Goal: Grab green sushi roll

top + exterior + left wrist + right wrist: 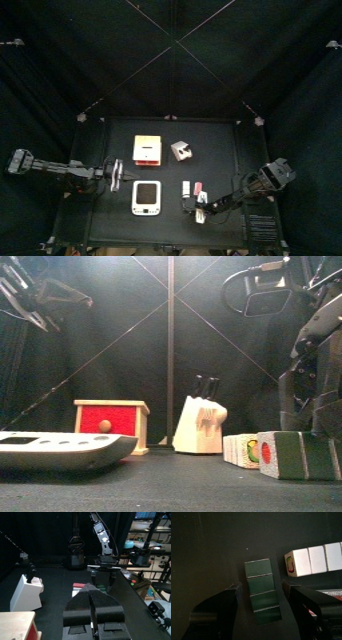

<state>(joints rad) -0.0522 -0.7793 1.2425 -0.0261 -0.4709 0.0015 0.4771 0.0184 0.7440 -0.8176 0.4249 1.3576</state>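
Right arm angled down, fingers (232, 602) spread astride the green sushi roll (260, 592); left fingers (85, 604) pressed together

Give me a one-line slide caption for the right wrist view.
Open right gripper straddling the dark green segmented sushi roll on the black table, white segmented piece alongside.

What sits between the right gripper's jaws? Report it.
The green sushi roll lies lengthwise between the open jaws of the right gripper, not yet clamped. The right wrist view shows this.

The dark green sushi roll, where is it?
In the right wrist view the dark green sushi roll lies on the black table between the open right gripper jaws, beside a white roll.
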